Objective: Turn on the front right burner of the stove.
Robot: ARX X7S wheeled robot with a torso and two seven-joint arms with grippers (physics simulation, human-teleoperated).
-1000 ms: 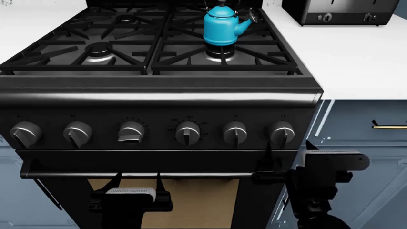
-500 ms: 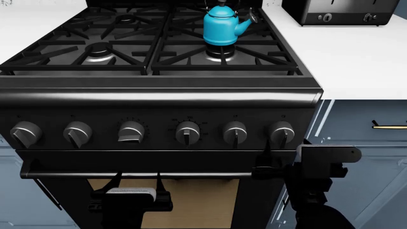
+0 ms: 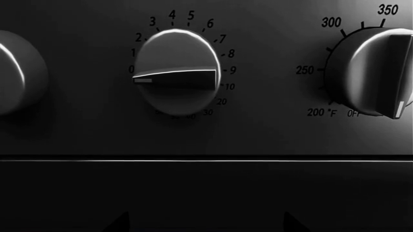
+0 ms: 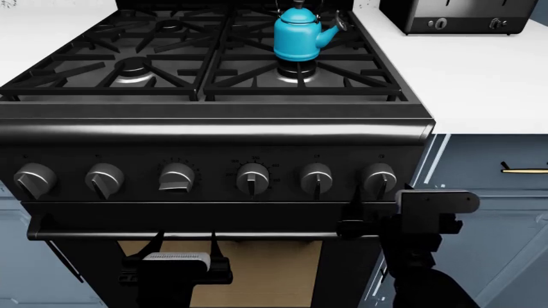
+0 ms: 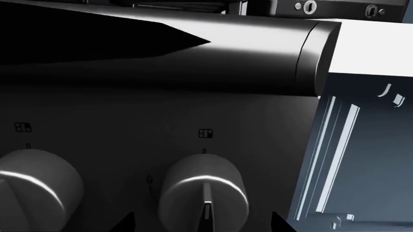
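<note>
— Where is the burner you have to light?

— The front right burner [image 4: 299,72] sits on top of the stove [image 4: 214,131], at the near right corner of the grates. A blue kettle [image 4: 299,35] stands on it, leaving most of the ring in view.

— And the knobs?

— Six of them run in a row across the stove's front panel, below the burners. The last knob on the right [image 4: 379,178] points straight down, and so does its neighbour [image 4: 316,177]. In my right wrist view that end knob [image 5: 204,198] is close ahead, with a small burner symbol printed above it on the panel.

— Where are your arms?

— My right jaws [image 4: 370,221] are held just below that end knob, in front of the stove's bar handle [image 4: 171,235], not touching the knob. They stand parted, with nothing between them. My left jaws [image 4: 184,242] hang low before the oven window [image 4: 256,273], under the third knob from the left [image 3: 175,71], whose grip lies sideways toward the zero on its numbered dial. They are spread too and hold nothing.

— Anything else near the stove?

— A black toaster [image 4: 458,16] stands on the white worktop [image 4: 479,83] to the stove's right, and blue cabinet fronts [image 4: 496,212] sit under it.
</note>
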